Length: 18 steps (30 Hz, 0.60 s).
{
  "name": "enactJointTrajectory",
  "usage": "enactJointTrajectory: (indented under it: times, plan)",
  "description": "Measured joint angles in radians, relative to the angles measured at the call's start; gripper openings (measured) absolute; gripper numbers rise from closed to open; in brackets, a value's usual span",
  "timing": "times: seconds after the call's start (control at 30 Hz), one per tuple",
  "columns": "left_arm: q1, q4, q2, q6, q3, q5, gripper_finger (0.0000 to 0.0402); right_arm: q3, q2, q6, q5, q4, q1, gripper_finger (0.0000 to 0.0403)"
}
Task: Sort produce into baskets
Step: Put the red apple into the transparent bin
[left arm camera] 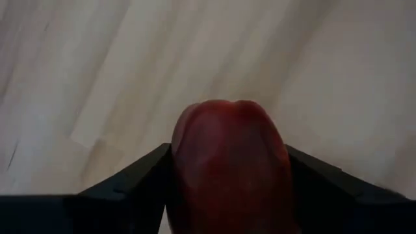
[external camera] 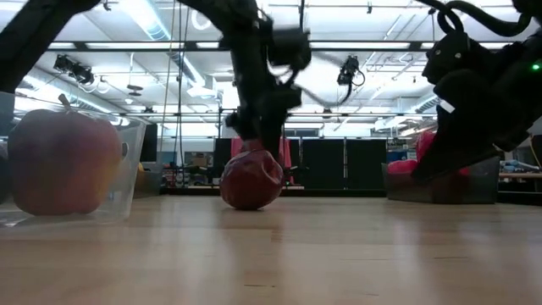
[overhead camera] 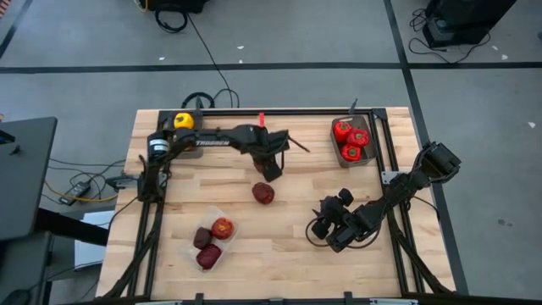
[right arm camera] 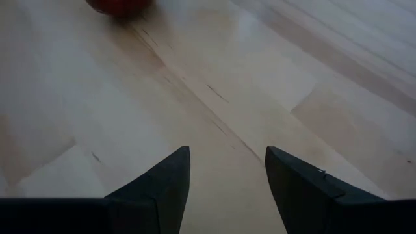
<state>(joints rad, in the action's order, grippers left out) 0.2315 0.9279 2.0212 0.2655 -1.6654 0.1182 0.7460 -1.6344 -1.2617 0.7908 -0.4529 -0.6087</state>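
Observation:
A dark maroon fruit (overhead camera: 262, 193) sits on the table's middle and also shows in the low view (external camera: 251, 180). My left gripper (overhead camera: 268, 175) reaches in from the far side and is shut on another fruit; the fruit (left arm camera: 229, 162) fills the gap between the fingers. My right gripper (overhead camera: 326, 229) is open and empty, low over bare wood at the near right (right arm camera: 227, 169). A clear tray (overhead camera: 196, 256) at the near left holds two maroon fruits and a red-orange one. A dark grey basket (overhead camera: 370, 134) at the far right holds three red peppers. A yellow pepper (overhead camera: 183, 121) lies at the far left. My left gripper pinches this other fruit between its two fingers, one on each flank (left arm camera: 179, 156). The fingers slant down from the table's far side. The fruit's free end (left arm camera: 227, 110) sticks out past the fingertips. Its underside (external camera: 251, 205) is clear of the table.
The right arm (overhead camera: 398, 191) lies across the near right of the table. The clear tray's wall (external camera: 127, 169) stands at the left of the low view, with a fruit (external camera: 63, 161) inside. Bare wood lies between the maroon fruit and the clear tray.

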Motion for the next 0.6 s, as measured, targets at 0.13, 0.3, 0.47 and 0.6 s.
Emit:
enactJointTrajectory:
  times: [0.13, 0.3, 0.47, 0.6]
  plan:
    - [-0.073, 0.058, -0.060, 0.027, 0.001, 0.019, 0.0268, 0.000, 0.000, 0.006, 0.030, 0.011, -0.008, 0.0211]
    - [-0.194, 0.120, -0.148, 0.115, 0.002, 0.086, 0.0254, 0.000, 0.000, 0.033, 0.036, 0.014, -0.007, 0.0211]
    - [-0.333, 0.275, -0.231, 0.288, 0.002, 0.171, 0.0266, 0.000, 0.000, 0.063, 0.047, 0.026, -0.008, 0.0211]
    - [-0.466, 0.454, -0.281, 0.497, 0.002, 0.258, 0.0273, 0.000, 0.000, 0.073, 0.094, 0.043, -0.007, 0.0211]
